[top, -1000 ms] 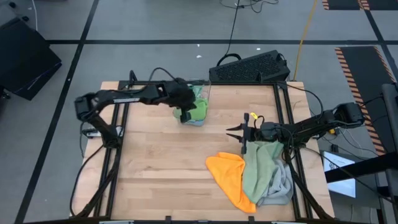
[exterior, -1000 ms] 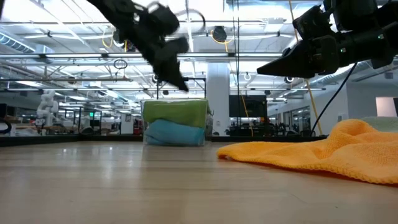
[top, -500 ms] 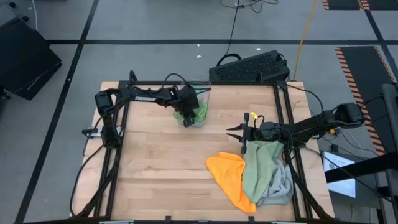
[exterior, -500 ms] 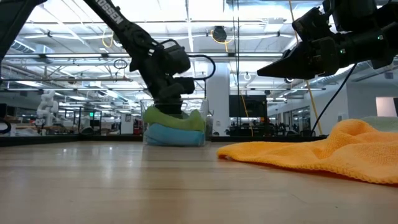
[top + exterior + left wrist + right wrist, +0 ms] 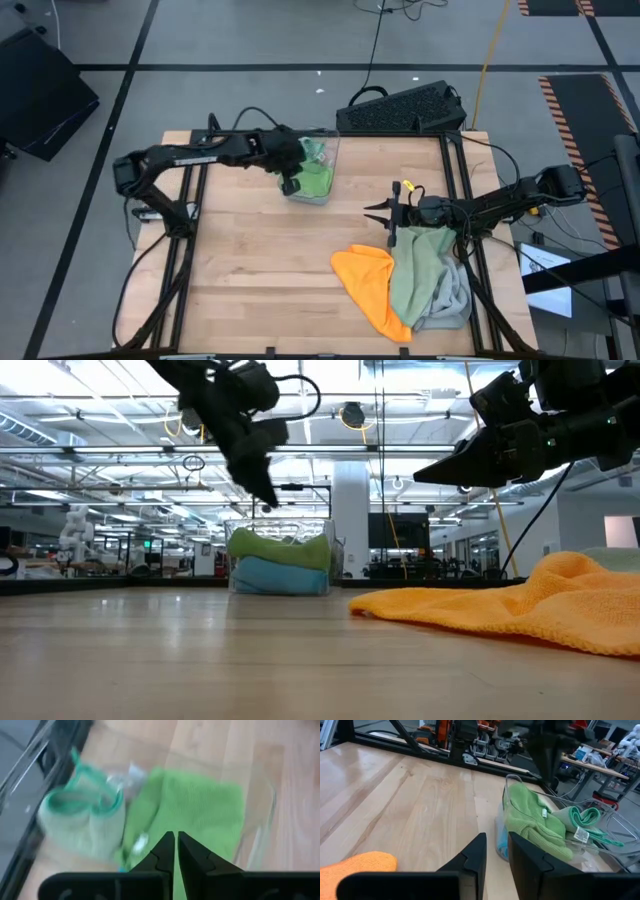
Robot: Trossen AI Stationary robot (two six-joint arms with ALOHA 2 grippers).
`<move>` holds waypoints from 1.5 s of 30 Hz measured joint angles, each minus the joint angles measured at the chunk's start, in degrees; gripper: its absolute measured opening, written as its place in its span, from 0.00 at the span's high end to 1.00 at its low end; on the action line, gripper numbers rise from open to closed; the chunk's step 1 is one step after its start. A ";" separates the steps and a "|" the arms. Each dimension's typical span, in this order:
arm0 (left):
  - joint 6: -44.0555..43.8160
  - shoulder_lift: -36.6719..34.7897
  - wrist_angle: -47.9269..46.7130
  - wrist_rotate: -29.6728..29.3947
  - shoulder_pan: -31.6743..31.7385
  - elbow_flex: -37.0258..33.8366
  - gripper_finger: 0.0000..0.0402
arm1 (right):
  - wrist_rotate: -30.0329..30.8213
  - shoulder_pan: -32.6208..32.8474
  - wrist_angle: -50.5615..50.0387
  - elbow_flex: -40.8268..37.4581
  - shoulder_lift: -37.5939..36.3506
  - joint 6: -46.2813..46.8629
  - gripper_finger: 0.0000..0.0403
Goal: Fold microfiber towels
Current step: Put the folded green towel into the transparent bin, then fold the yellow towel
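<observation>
- Two arms are in play: the left gripper (image 5: pixel 291 185) hangs just above the clear bin (image 5: pixel 331 147) at the far middle of the table (image 5: pixel 260 270), its fingers pressed together and gripping nothing.
- That empty, raised pose suggests it has finished with the bin's contents, so the stack sits free.
- Inside the bin, a bright green towel (image 5: pixel 280 546) lies folded on top of a blue towel (image 5: pixel 281 575); the wrist views also show a pale green cloth (image 5: pixel 82 822) tucked beside them at the bin's far side.
- Waiting at the right side, the right gripper (image 5: pixel 370 213) hovers above the table with a narrow gap between its fingers, holding nothing.
- Unfolded work lies near right: an orange towel (image 5: pixel 368 283), a sage green towel (image 5: pixel 418 270) overlapping it and a light grey towel (image 5: pixel 455 300) under that, heaped loosely, probably awaiting folding.
- Likely the orange one comes next, being nearest open table.
</observation>
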 joint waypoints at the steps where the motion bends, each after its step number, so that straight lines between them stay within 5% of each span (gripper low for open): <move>1: 0.04 -0.53 -2.03 -0.64 0.07 0.00 0.94 | 0.00 0.00 -0.05 -0.02 0.00 0.00 0.82; 20: 2.39 11.57 -9.44 5.47 3.98 -0.02 0.99 | -0.02 0.00 -0.35 -0.02 0.01 0.24 0.82; 28: 2.54 10.38 -8.36 6.48 3.37 -0.04 0.99 | 0.00 0.00 -0.35 0.01 0.01 0.26 0.82; 37: -2.54 -2.76 -6.57 -5.52 -2.35 -0.06 0.99 | -0.07 1.93 -1.65 0.02 0.01 8.76 0.82; 45: -12.61 -8.58 -4.62 -17.97 -20.68 -0.08 0.96 | -0.01 10.13 -16.40 1.91 0.02 25.32 0.79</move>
